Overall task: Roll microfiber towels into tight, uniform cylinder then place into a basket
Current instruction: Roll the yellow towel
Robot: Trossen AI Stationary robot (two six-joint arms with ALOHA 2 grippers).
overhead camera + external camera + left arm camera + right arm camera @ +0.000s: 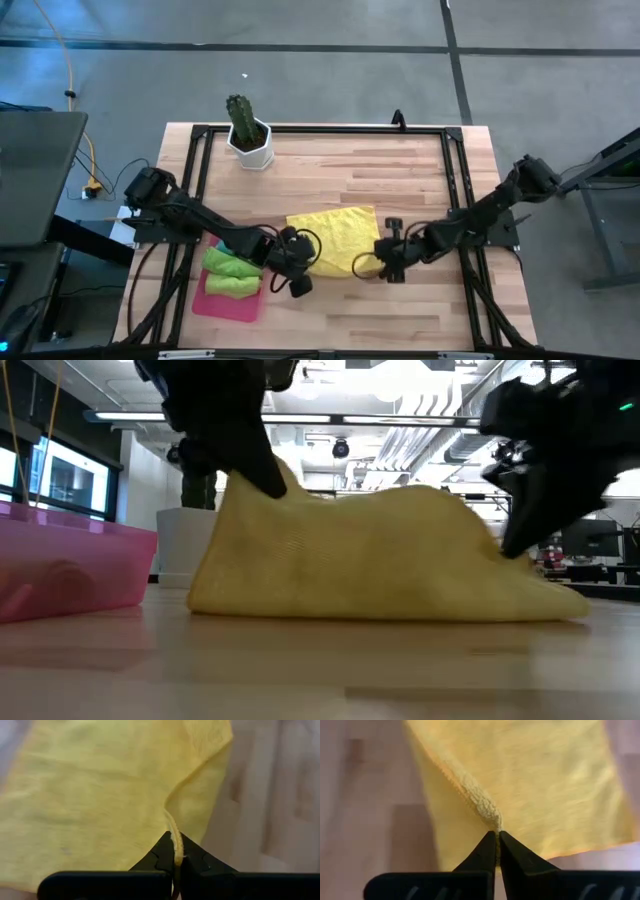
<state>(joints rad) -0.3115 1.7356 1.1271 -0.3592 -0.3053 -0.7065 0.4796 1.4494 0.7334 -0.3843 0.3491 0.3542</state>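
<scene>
High view shows the left gripper (pixel 297 262) and right gripper (pixel 378 262) at the yellow towel's (pixel 335 235) 2 near corners. Both sets of jaws are clamped on its near edge, the basket (pixel 226 303) just left.

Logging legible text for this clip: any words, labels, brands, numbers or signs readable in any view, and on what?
None can be read in any view.
The yellow towel, the pink basket, the white cactus pot and the table show no print.
Both grippers, left and right, show no markings.
Screens in the room behind, in the low view, are too blurred to read.
</scene>
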